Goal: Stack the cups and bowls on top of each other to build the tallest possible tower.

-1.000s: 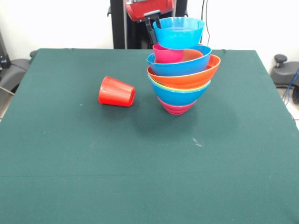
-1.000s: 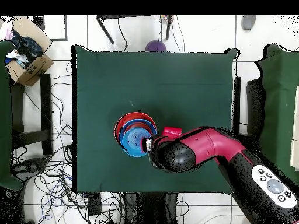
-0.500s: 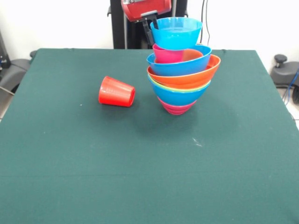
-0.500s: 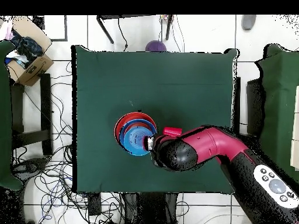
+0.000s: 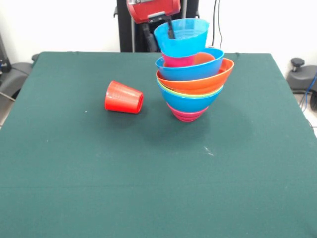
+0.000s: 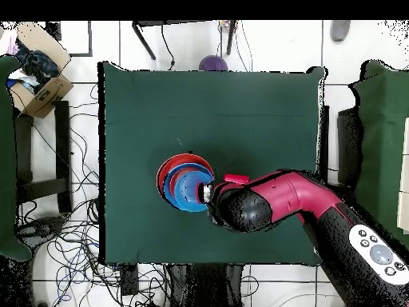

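The tower (image 5: 190,79) stands a little toward the far edge of the table (image 5: 148,188), right of its middle in the front view. From the base up its nested rims run magenta, blue, a thin band of lime green, orange, then blue again, and the pink cup (image 5: 179,60) sits inside that upper blue bowl. The pile leans — the orange bowl (image 5: 198,82) is tipped higher on its right side.

Above the pink cup, the light blue bowl (image 5: 182,36) is tilted, its rim lower on the left. The gripper (image 5: 166,27) grasps it by that left rim: one dark finger (image 5: 171,29) shows inside the wall, while the other, outside it, is largely hidden. Whether the bowl's bottom already rests in the pink cup or hangs just above it I cannot tell. In the overhead view the arm's red and black head (image 6: 244,209) sits beside the stack (image 6: 186,185), covering part of it.

So most of the build looks done, and this bowl seems to be the piece in hand. What is left, as far as can be seen — the red cup (image 5: 124,97), lying on its side on the cloth to the left of the tower, well apart from it and untouched. No purple bowl is clearly made out on the table.
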Controlling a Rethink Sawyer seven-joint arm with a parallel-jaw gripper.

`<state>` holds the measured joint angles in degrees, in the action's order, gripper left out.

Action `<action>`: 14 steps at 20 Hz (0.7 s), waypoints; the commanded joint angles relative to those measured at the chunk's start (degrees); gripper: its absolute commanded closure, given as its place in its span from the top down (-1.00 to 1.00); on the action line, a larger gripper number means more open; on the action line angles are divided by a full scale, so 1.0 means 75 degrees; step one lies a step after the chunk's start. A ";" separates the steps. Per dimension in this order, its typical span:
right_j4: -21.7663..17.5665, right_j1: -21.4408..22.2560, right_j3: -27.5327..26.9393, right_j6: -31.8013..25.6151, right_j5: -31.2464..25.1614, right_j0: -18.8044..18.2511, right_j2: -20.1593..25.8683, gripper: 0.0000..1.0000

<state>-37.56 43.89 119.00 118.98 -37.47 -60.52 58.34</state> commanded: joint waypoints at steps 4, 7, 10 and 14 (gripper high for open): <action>-0.0261 -0.0038 -0.0333 -0.1909 -0.0881 0.0162 0.0010 1.00; -0.0236 -0.0006 -0.0296 -0.1890 -0.0884 0.0173 0.0035 1.00; -0.0215 0.0009 -0.0271 -0.1866 -0.0874 0.0186 0.0057 1.00; -0.0243 -0.0031 -0.0299 -0.1890 -0.0871 0.0191 0.0041 1.00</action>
<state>-37.56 43.89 118.88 118.98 -37.50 -60.53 58.47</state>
